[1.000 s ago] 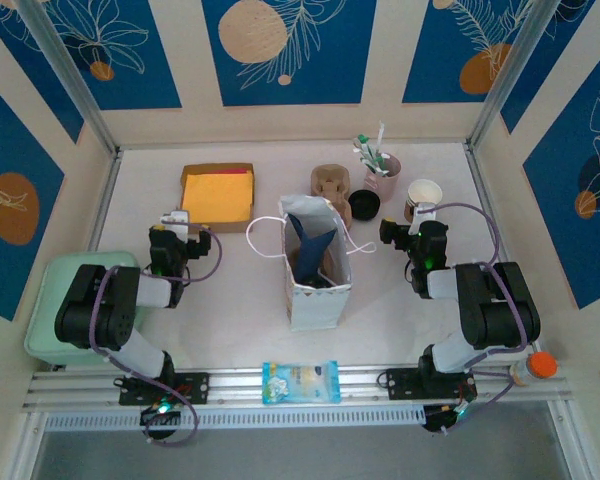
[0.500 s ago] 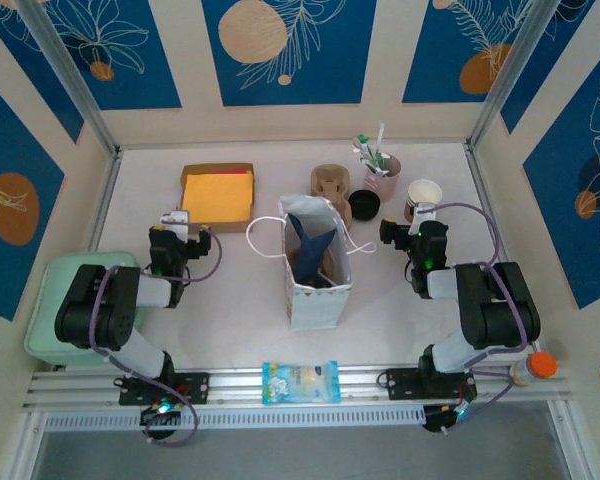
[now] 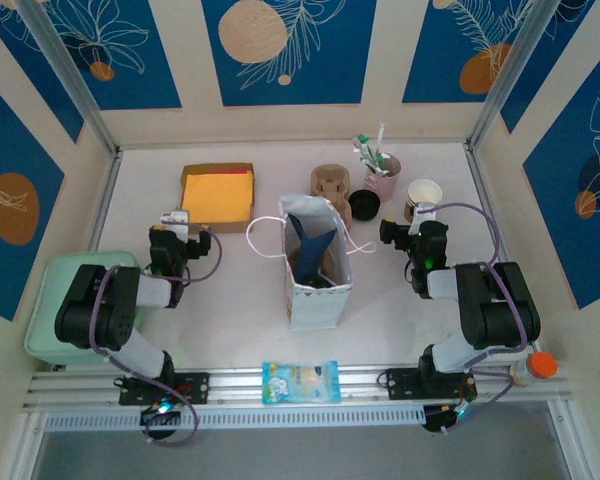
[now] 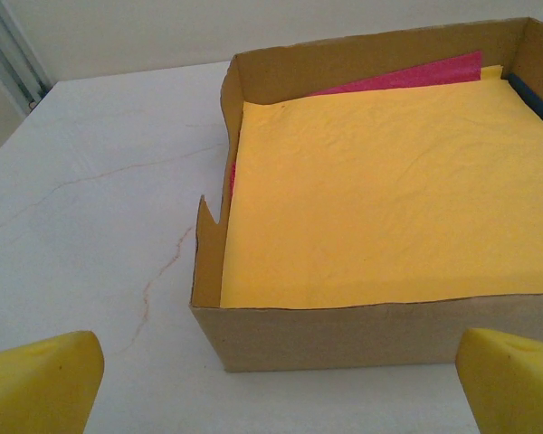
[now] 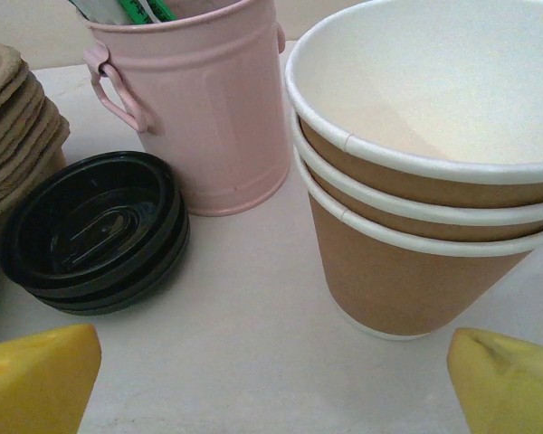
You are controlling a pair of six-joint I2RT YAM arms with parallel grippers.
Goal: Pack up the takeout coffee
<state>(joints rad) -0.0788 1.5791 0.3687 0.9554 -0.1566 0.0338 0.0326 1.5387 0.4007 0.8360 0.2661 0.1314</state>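
A white surface (image 3: pixel 230 300) sits inside a walled stall, seen from above, with two arms at its near edge. The left tool (image 4: pixel 273 384) is released, its yellow fingertips (image 4: pixel 36 384) spread wide and holding nothing. It points at the near wall of an open cardboard box (image 4: pixel 344 339) just ahead. A yellow sheet (image 4: pixel 380 199) lies flat in the box, and the edge of a red sheet (image 4: pixel 416 74) shows at the far side. The box's left wall has a notch cut in its top edge. Bare surface runs left of the box to the stall's edge.

The right tool (image 5: pixel 273 384) is also released, wide and empty. It faces a stack of brown paper cups (image 5: pixel 416 271) at the far right, where three white rims show. The top cup (image 5: pixel 434 99), white inside, sits nested in that stack. To the left of the stack stands a pink cup (image 5: pixel 208 99) with a side handle, and their bases are apart. Whether the top rim touches the pink side cannot be told. Nearer and further left lies a pile of black lids (image 5: pixel 95 231), just beside a stack of pulp carriers (image 5: pixel 14 117). Bare surface lies between the lids, the cups and the tool.

A white paper bag (image 3: pixel 315 290) stands open in the middle of the surface, between the arms. There is clear surface on both of its sides and in front of it. A blue packet (image 3: pixel 300 381) lies on the near rail, and a green tray (image 3: pixel 50 300) lies at the left edge.
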